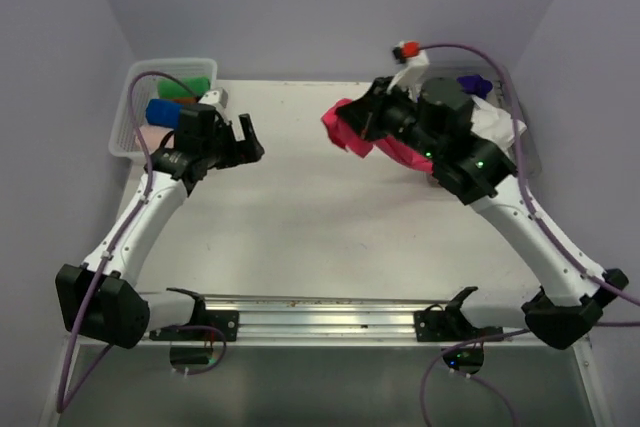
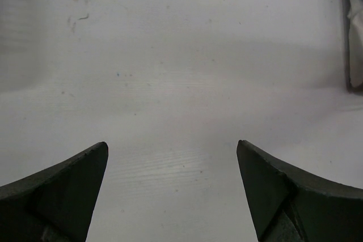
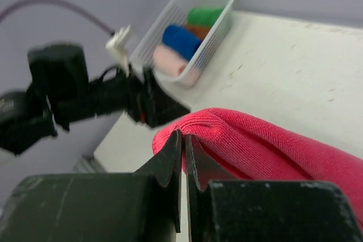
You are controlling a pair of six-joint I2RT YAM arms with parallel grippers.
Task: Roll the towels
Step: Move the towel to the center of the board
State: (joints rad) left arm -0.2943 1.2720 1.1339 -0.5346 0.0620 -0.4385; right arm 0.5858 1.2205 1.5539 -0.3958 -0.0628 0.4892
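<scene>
Four rolled towels (image 3: 180,41) lie in the basket (image 1: 128,137). My right pincer (image 3: 183,140) is clamped on the hot pink towel (image 3: 272,145) above the table (image 1: 300,217). My left pincer (image 2: 171,145) gapes empty. The purple towel (image 1: 472,84) and white towel (image 1: 497,122) look unrolled.

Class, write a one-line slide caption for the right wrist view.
Right pincer shut on a hot pink towel, rolled towels in the white basket beyond.
</scene>
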